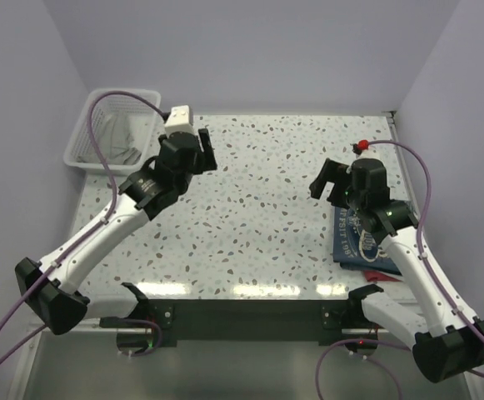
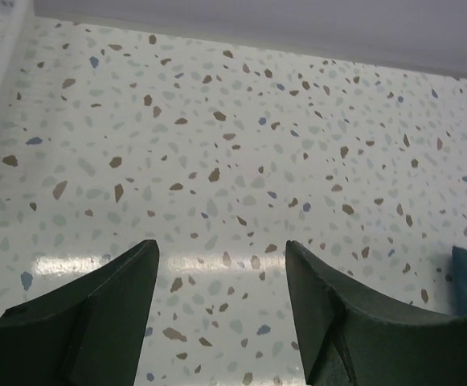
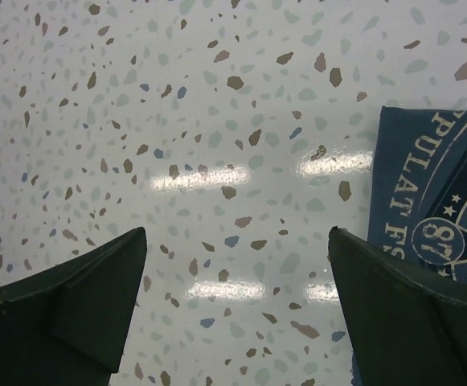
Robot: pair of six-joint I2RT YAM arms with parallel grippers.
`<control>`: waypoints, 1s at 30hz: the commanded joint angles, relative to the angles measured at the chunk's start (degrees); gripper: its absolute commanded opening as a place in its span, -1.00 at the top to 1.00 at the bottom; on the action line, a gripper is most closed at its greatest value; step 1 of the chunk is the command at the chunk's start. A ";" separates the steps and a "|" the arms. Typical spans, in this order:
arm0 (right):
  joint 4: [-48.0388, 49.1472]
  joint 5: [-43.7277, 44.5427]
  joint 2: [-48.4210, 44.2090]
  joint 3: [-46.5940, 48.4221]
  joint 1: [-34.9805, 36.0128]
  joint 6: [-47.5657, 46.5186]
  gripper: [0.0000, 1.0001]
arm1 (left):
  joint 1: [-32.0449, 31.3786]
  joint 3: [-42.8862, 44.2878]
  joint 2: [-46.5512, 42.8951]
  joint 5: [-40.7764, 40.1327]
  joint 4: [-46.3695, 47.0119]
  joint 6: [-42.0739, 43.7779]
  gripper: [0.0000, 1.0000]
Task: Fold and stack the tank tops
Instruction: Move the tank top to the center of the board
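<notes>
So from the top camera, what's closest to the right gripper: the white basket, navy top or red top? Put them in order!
1. Navy tank top, right beside the right gripper, on the table's right.
2. Red tank top, peeking out under the navy one's near edge.
3. White basket, far away at the back left corner.

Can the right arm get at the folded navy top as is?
Probably yes: the right pincer hangs open and empty just beside the folded navy cloth tank top with white lettering; only speckled tabletop lies between them.
</notes>
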 commanded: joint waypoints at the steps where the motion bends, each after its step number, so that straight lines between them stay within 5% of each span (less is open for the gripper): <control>1: 0.69 -3.70 0.76 2.15 0.01 -1.09 -0.97 | 7.33 6.62 4.35 -3.01 -0.22 0.42 -0.37; 11: 2.54 -8.02 2.43 1.44 -0.08 -0.83 -0.97 | 34.05 19.61 28.57 -10.83 5.32 2.18 -0.48; 22: 4.56 -12.85 2.79 -0.84 0.10 -0.39 -0.97 | 40.93 51.70 61.21 -14.60 -6.53 1.31 -0.64; 30: 5.35 -13.56 2.08 -2.25 0.19 -0.65 -0.97 | 42.86 53.03 65.97 -17.68 -1.09 3.58 -0.68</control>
